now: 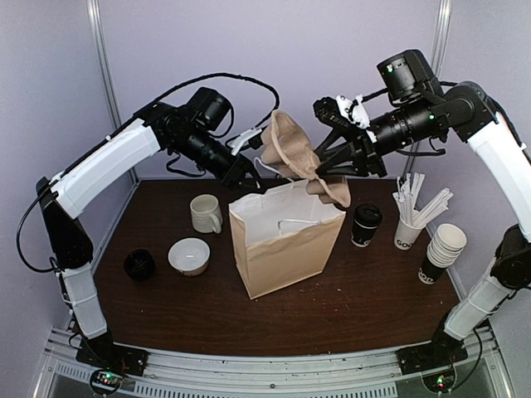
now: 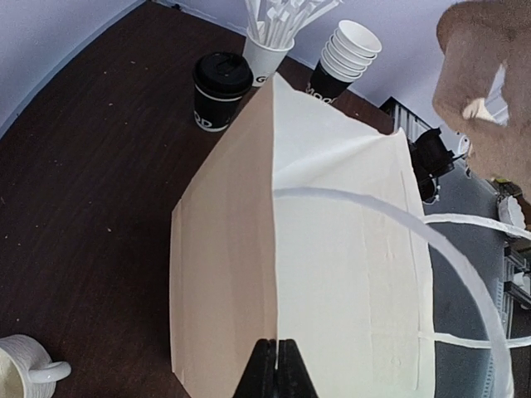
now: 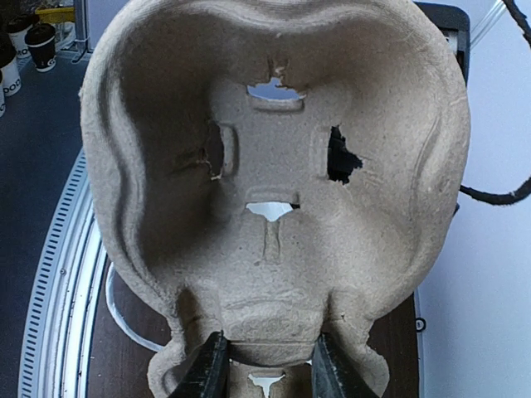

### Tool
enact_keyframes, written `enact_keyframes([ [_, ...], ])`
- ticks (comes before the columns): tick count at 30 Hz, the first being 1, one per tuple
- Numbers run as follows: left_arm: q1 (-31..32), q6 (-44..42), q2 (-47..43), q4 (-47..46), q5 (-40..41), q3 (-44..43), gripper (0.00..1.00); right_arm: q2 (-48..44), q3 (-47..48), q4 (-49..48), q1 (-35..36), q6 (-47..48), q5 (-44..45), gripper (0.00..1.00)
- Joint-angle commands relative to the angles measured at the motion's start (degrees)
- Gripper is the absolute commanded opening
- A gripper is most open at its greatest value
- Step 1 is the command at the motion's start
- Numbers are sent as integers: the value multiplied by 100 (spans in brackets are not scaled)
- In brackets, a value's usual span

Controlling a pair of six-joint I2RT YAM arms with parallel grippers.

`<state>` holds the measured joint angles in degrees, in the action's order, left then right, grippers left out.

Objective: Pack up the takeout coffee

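Ahead of the right gripper (image 3: 270, 344) the pulp carrier (image 3: 274, 191) fills nearly the whole wrist view and hides whatever lies beyond it (only scraps of white and dark show through its torn holes). Its lower lip runs off the bottom edge between the fingers. The small cups (image 3: 41, 48) far up-left of those fingers are too tiny to tell apart. Of the left gripper (image 2: 276, 352) only the fingertips show, so its pinch on the paper bag (image 2: 348, 274) is cut off. The mug (image 2: 25, 373) to its left and the bag's handle (image 2: 465, 274) to its right run out of frame.
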<state>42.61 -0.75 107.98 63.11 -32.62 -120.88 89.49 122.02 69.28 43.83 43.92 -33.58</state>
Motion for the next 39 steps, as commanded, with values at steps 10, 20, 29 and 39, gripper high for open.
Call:
enact_keyframes([
  [10,106,58,-42,-158,-1193,-24,0,-12,-205,591,569,382,-272,31],
  [20,399,156,42,22,-1033,43,0,97,-396,488,768,413,-165,31],
  [29,450,-32,157,369,-1082,-100,0,170,-444,602,1022,455,-18,31],
  [39,450,-137,286,526,-1207,-76,0,43,-1027,613,1022,524,316,30],
])
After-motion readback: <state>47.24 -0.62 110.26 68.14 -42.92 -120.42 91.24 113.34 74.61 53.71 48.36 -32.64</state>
